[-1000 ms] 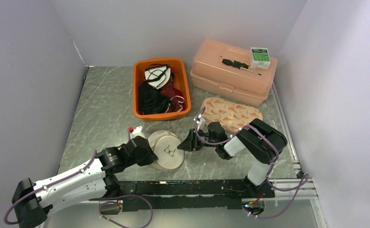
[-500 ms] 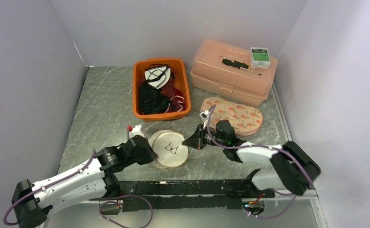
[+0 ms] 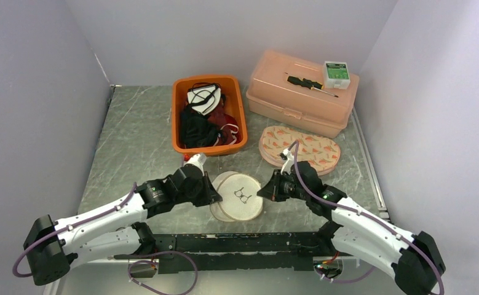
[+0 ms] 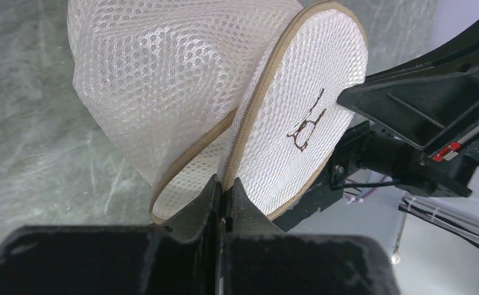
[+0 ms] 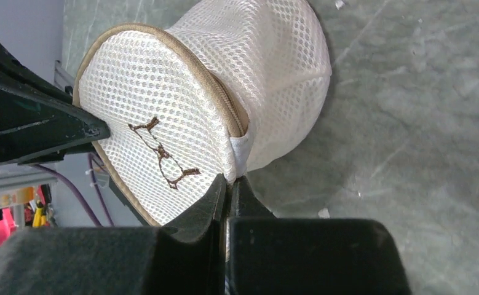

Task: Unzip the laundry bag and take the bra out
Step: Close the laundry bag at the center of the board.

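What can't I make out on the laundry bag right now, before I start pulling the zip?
1. Bra: all views, the mesh of the laundry bag hides what is inside.
2. Zipper pull: right wrist view, the white tab runs in between the fingers of the right gripper, which hide any pull.
3. Zip open or shut: top view too small; left wrist view, the left gripper covers the pinched seam.

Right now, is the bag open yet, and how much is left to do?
Done: the left pincer is shut on the mesh laundry bag at its tan rim, and the right pincer is shut on a white tab by the zip. In hand: getting the zip pulled open. Left: the zip looks mostly closed, and no bra is out yet.
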Robot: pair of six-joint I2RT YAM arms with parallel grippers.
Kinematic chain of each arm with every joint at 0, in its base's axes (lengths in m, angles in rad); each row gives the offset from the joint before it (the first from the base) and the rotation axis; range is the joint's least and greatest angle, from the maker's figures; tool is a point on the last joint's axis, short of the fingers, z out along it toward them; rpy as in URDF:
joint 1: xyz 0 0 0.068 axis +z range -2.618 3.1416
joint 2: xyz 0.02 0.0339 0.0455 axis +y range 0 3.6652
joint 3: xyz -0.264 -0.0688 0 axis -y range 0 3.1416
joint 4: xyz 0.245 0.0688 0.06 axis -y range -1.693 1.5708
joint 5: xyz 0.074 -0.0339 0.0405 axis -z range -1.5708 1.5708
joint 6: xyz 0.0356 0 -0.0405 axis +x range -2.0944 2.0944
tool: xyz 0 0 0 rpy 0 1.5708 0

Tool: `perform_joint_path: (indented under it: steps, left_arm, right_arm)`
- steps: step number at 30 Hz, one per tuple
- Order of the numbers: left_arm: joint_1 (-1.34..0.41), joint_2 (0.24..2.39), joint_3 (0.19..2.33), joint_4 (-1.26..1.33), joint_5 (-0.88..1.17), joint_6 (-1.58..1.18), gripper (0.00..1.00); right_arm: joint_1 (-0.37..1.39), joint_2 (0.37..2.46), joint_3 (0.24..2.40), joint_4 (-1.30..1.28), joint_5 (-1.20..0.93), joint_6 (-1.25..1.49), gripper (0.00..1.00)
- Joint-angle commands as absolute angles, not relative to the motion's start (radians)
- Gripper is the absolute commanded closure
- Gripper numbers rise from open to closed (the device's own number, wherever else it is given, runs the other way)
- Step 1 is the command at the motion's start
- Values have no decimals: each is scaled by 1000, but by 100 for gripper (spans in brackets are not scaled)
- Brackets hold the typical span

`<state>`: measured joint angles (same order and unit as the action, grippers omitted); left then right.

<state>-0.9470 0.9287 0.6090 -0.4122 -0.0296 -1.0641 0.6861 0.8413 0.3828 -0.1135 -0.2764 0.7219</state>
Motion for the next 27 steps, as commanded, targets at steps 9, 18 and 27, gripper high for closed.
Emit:
perform_joint_path:
  steps: [9,18,27]
  left_arm:
    - [-947,881,732,-481,-101,-1025,97]
    - [-945,899,660,-493,-187,-1018,97]
    - [-940,919,629,-546,-235,-1020,97]
  right_arm:
    - [678,794,562,-390,-123,741,100]
    - [679,967,562,-242,-142,713,100]
    - [678,1065,543,-181,-139,712,100]
